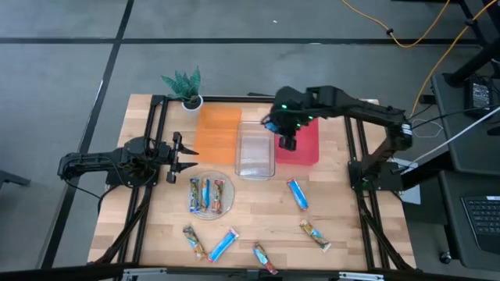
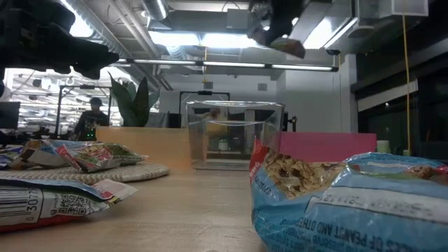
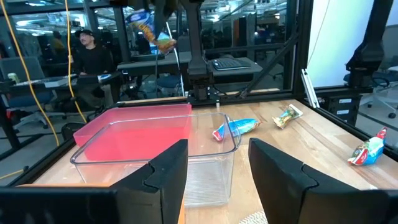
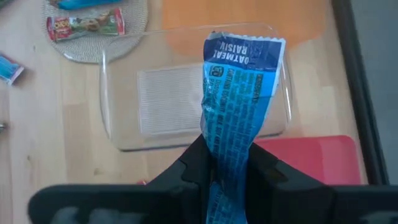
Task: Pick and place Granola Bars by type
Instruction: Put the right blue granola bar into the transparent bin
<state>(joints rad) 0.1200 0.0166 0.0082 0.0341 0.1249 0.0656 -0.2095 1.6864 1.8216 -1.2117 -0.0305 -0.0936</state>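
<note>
My right gripper (image 1: 287, 143) hangs high over the boundary between the clear bin (image 1: 255, 151) and the red bin (image 1: 306, 144), shut on a blue-wrapped granola bar (image 4: 239, 93). Three bars lie on the round plate (image 1: 211, 209). Loose bars rest flat on the table: blue ones (image 1: 297, 193) (image 1: 223, 244) and tan ones (image 1: 314, 234) (image 1: 194, 242) (image 1: 264, 257). My left gripper (image 1: 181, 156) waits at the table's left, open and level, holding nothing. My right gripper pinches the blue bar's wrapper (image 4: 225, 149) between its two fingers, which lie across the bar. The fingers slant down from above. The bar's printed free end (image 4: 245, 50) sticks out past the fingertips, and the bar is lifted clear above the clear bin.
An orange bin (image 1: 217, 133) stands left of the clear bin, with a small potted plant (image 1: 186, 87) at the far left corner. Dark frame rails (image 1: 152, 133) run along both table sides. Bare wood lies between the plate and the right-hand bars.
</note>
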